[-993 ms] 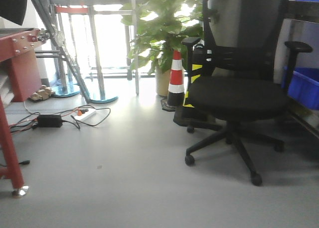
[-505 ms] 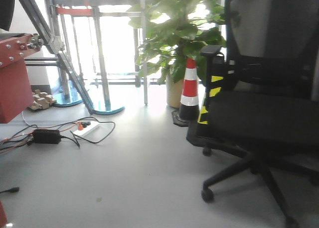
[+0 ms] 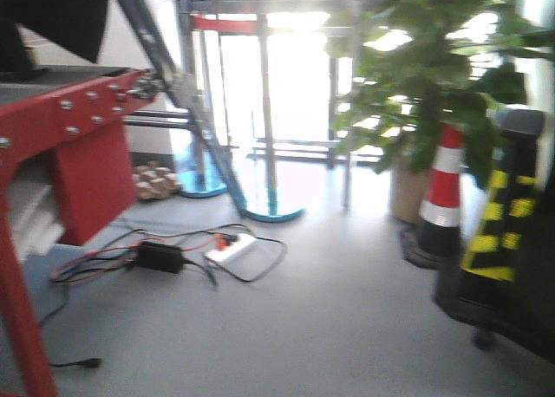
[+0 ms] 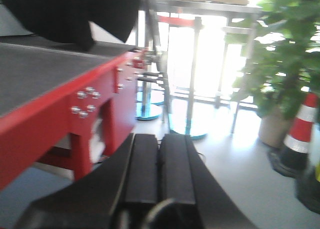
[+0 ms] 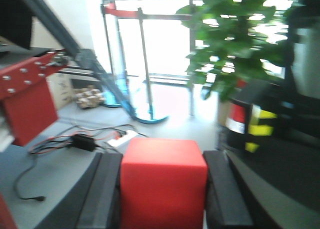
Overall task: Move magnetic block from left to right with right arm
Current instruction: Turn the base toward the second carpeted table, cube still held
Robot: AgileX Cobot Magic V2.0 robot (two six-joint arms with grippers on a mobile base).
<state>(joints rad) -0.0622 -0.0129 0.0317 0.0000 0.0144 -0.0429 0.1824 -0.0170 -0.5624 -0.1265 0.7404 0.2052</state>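
Note:
The magnetic block (image 5: 163, 181), a plain red cube, fills the space between the two dark fingers of my right gripper (image 5: 163, 161), which is shut on it and held up over the grey floor. In the left wrist view my left gripper (image 4: 159, 139) is shut, its two black pads pressed together with nothing between them, beside the red table (image 4: 60, 101) with its dark grey mat top. Neither gripper nor the block appears in the front view.
A red table frame (image 3: 61, 146) stands at the left. A power brick and cables (image 3: 160, 257) lie on the floor. A striped traffic cone (image 3: 440, 198), a potted plant (image 3: 425, 94) and a black chair (image 3: 507, 267) are at the right; a metal rack (image 3: 264, 102) stands behind.
The front view has swung left: the chair, cone and plant slid to the right edge and the red table frame came in large at the left.

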